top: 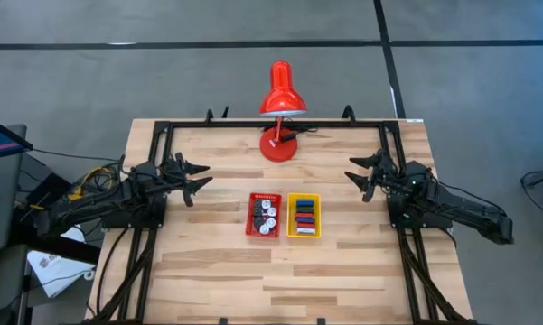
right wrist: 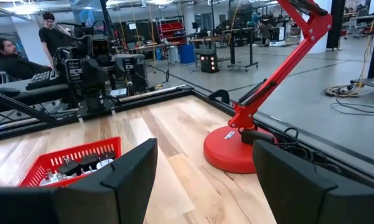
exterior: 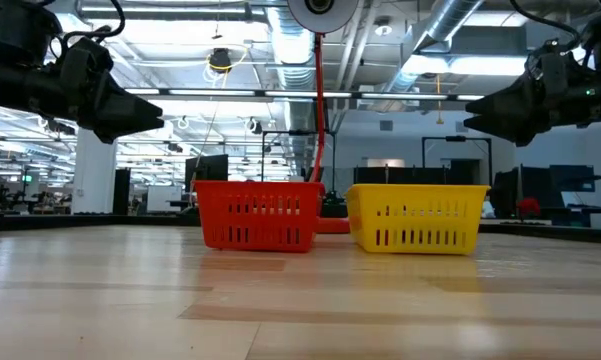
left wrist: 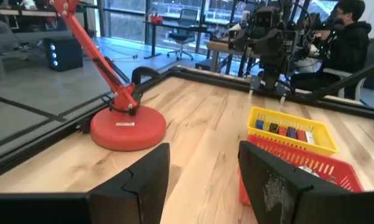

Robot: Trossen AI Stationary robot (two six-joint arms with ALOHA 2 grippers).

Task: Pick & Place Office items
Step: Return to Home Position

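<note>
office items (top: 304, 217) crosswise in yellow tray (top: 290, 217)

Counter (top: 217, 271): pale wood planks in mixed blond and tan strips, the grain in long streaks, edged by a black frame (top: 253, 125). Red basket (top: 249, 217): uniform red, walls patterned with rows of vertical slots; contents are black and white pieces (top: 265, 217). Yellow basket (top: 289, 217): uniform yellow, same slotted pattern; contents are flat pieces (top: 304, 217) in blue, red and black. Desk lamp (top: 281, 90): red shade, red stem and red round base, with a small white label on the base. Left gripper (top: 206, 174) and right gripper (top: 351, 169): black throughout, jaws included. A yellow cable (top: 88, 177) shows against the black left arm (top: 90, 208). Floor (top: 117, 72): grey, crossed by dark lines.
</note>
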